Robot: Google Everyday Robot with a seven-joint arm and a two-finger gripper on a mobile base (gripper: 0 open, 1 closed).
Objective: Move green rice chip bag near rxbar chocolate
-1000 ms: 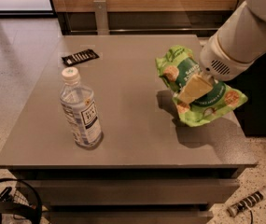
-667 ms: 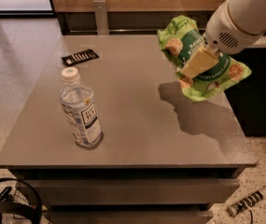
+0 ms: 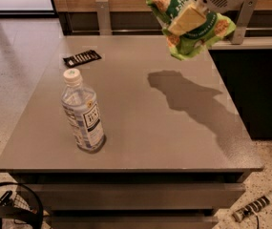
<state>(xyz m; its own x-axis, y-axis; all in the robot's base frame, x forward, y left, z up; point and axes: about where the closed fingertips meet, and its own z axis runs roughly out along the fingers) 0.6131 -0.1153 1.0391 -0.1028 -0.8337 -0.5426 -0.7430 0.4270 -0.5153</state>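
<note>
The green rice chip bag point(image 3: 200, 32) hangs in the air above the table's far right part, crinkled, with tan chip pictures. My gripper point(image 3: 187, 19) is shut on the bag, one pale yellow finger pressed across its front; the arm comes in from the top right. The rxbar chocolate point(image 3: 82, 57), a small flat black wrapper with white lettering, lies on the grey table point(image 3: 150, 128) at the far left. The bag is well to the right of the bar and high above the tabletop. Its shadow falls on the table's right half.
A clear water bottle point(image 3: 83, 113) with a white cap stands upright at the front left of the table. A wooden counter with metal posts runs behind the table. A dark cabinet stands to the right. Cables lie on the floor at front.
My gripper has lifted the green bag off the table and carried it upward and a little left. The bottle and the bar have not moved.
</note>
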